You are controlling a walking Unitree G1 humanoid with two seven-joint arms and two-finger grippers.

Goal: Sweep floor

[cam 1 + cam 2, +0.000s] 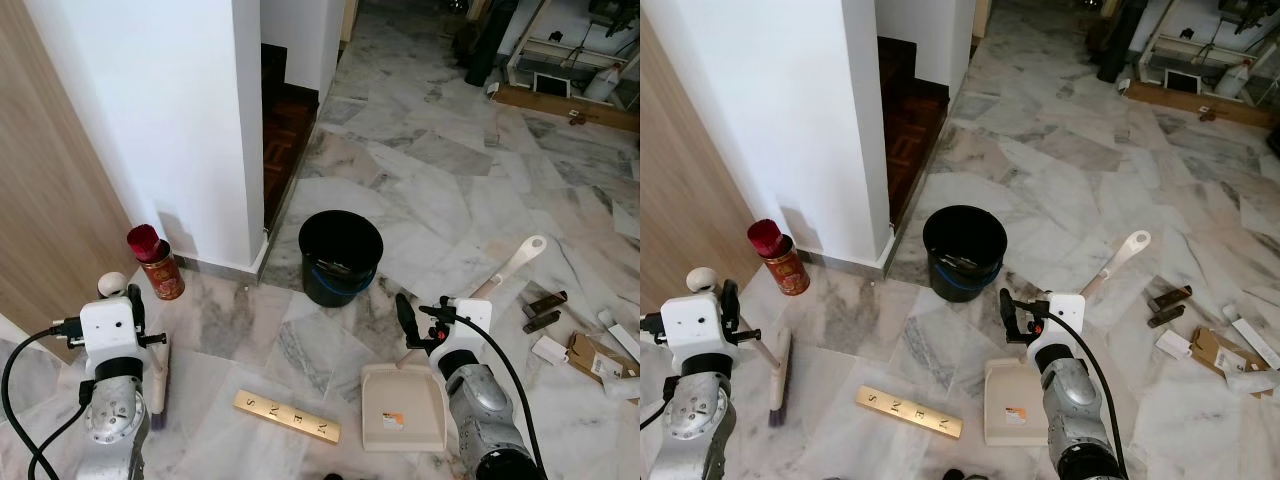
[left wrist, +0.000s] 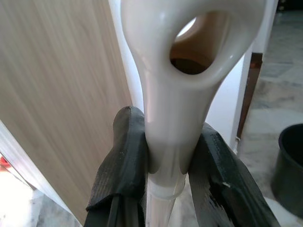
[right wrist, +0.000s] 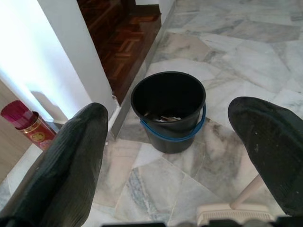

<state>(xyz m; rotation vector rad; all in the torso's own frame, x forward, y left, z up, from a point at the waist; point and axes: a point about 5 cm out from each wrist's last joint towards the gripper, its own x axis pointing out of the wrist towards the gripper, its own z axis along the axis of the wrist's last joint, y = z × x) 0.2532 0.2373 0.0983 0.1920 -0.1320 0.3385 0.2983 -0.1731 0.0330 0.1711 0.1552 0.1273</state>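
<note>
My left gripper (image 2: 168, 158) is shut on the white handle of a hand brush (image 2: 189, 42), just below the hole at its end. The brush (image 1: 778, 372) slants down to the marble floor at my left, bristles on the tiles. My right gripper (image 1: 407, 316) is open and empty, hanging above a cream dustpan (image 1: 403, 405) that lies flat on the floor with its long handle (image 1: 512, 265) pointing away to the right. A black bucket (image 3: 168, 109) with a blue handle stands just beyond the right gripper, some scraps inside it.
A gold bar with letters (image 1: 287, 415) lies on the floor between my arms. A red can (image 1: 157, 265) stands by the white wall corner (image 1: 245, 150), with wooden steps (image 1: 285, 130) behind it. Cardboard and dark scraps (image 1: 585, 350) litter the floor at right.
</note>
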